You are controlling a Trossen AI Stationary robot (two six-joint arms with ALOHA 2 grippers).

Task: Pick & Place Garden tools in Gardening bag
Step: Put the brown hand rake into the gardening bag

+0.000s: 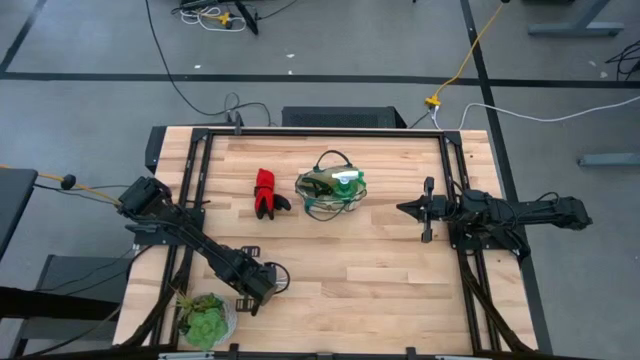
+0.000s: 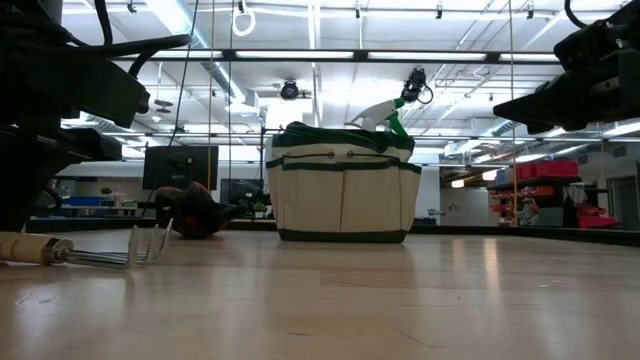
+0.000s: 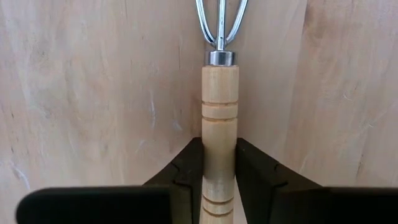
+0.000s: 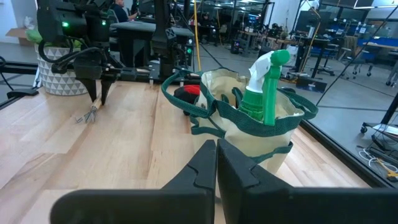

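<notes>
Looking down from the high view, I've got the left gripper [image 1: 262, 291] low at the near-left part of the table [image 1: 380, 270], just beside the succulent [image 1: 203, 318] in its pale pot; through the left wrist camera its fingers [image 3: 186, 171] are clamped on either side of the wooden handle of the mini rake [image 3: 219, 124], the metal tines running out ahead over the bare boards; from the low view the rake [image 2: 80, 252] lies flat on the tabletop, handle at the left edge of that picture, tines pointing toward the middle; the gardening bag [image 1: 331, 193] stands upright near the centre of the table, a bit toward the far side, its dark loop handles up; the green spray bottle [image 4: 266, 87] is already inside it, white nozzle poking above the rim, and it shows in the low view too; the red-and-black gloves [image 1: 267, 192] lie on the wood just beside the bag, on its left as the high view has it, not in it; my right gripper [image 1: 408, 208] hangs over the right side of the table, pointing at the bag but well apart from it; in the right wrist view its two fingers [image 4: 199, 171] are pressed together with nothing between them.
</notes>
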